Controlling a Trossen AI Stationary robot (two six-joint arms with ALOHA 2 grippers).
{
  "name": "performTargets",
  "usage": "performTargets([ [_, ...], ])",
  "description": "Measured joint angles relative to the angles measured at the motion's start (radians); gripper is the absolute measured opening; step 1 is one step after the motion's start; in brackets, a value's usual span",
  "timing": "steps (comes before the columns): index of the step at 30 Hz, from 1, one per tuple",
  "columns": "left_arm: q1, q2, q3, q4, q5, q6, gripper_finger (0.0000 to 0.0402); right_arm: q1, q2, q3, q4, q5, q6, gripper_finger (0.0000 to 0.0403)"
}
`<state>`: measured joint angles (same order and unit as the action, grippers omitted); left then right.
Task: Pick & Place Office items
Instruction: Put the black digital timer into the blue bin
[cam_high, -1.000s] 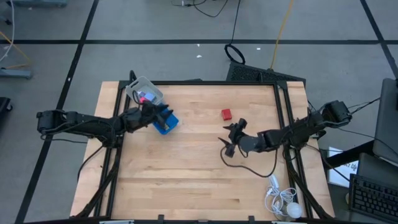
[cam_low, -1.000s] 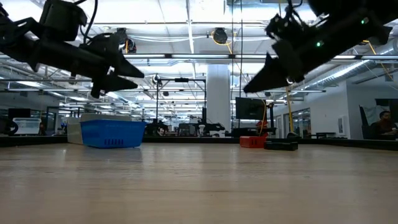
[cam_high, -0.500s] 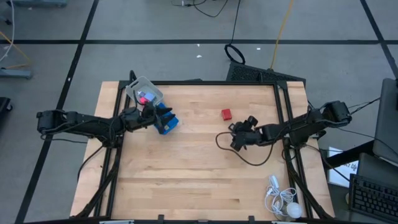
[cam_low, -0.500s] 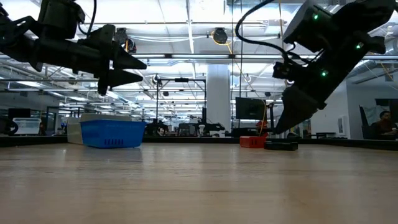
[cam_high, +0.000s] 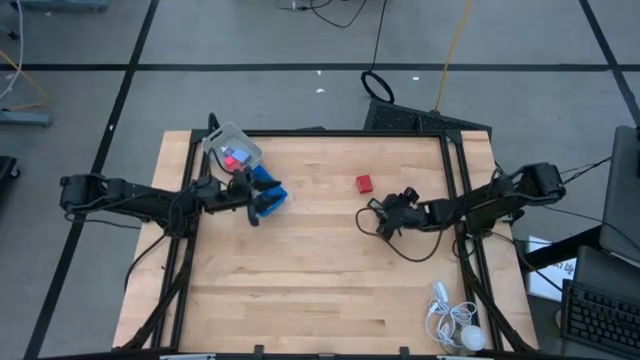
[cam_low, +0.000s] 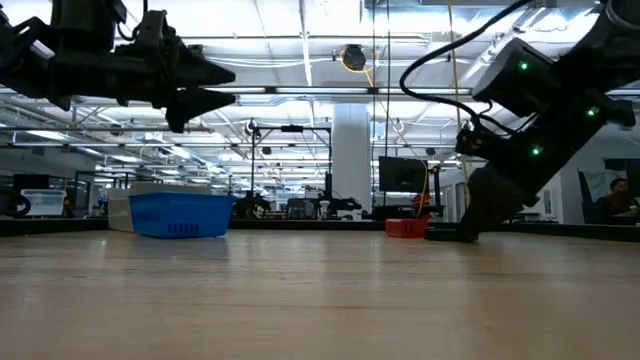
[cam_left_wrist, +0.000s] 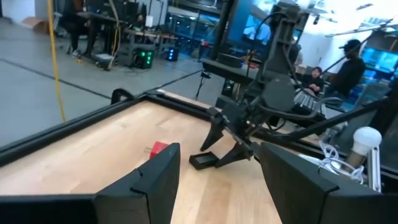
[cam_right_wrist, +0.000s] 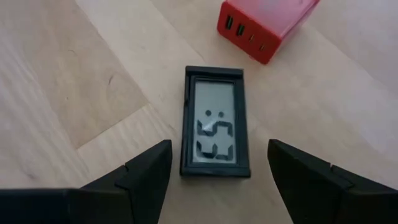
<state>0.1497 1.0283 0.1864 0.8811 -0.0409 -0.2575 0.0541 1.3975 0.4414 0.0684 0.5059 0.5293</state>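
Observation:
A dark rectangular item with a pale display (cam_right_wrist: 214, 121) lies flat on the wooden table, with a red block (cam_right_wrist: 264, 22) just beyond it. In the high view the red block (cam_high: 364, 183) sits right of centre. My right gripper (cam_right_wrist: 217, 149) is open and low over the dark item, one finger on either side of it without touching. In the low view it (cam_low: 478, 225) reaches down to the tabletop by the dark item (cam_low: 450, 234). My left gripper (cam_high: 250, 205) is open and empty, raised beside the blue tray (cam_high: 268, 192).
A clear plastic box (cam_high: 232, 148) holding small red and pink pieces stands at the far left corner behind the blue tray. A white corded gadget (cam_high: 455, 325) lies at the near right corner. A black cable loops from the right arm across the table.
My right gripper has come down from well above the table to tabletop height, moving toward the far right and tipping its fingers down over the dark item, staying open. My left gripper has risen a little and shifted slightly toward the near edge beside the blue tray.

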Motion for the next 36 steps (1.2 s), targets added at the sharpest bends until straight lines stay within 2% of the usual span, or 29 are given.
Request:
performTargets([
  [6, -0.033, 0.000, 0.000, 0.009, 0.000, 0.055, 0.0223, -0.015, -0.002, -0.087, 0.174, -0.019, -0.068, 0.0256],
  [11, -0.054, 0.000, 0.000, 0.017, -0.001, 0.091, 0.0223, -0.017, -0.002, -0.156, 0.328, -0.079, -0.102, 0.0256],
  [18, -0.061, 0.000, 0.000, 0.044, -0.001, 0.095, 0.0223, -0.014, -0.001, -0.214, 0.451, -0.120, -0.163, 0.0255],
  [24, -0.061, 0.000, 0.000, 0.045, -0.002, 0.095, 0.0223, -0.014, 0.000, -0.220, 0.477, -0.140, -0.180, 0.0246],
  [29, -0.061, 0.000, 0.000, 0.045, -0.004, 0.094, 0.0223, -0.013, 0.000, -0.220, 0.480, -0.091, -0.178, 0.0234],
  [36, -0.061, 0.000, 0.000, 0.045, -0.005, 0.094, 0.0223, -0.013, 0.000, -0.220, 0.498, -0.088, -0.164, 0.0228],
])
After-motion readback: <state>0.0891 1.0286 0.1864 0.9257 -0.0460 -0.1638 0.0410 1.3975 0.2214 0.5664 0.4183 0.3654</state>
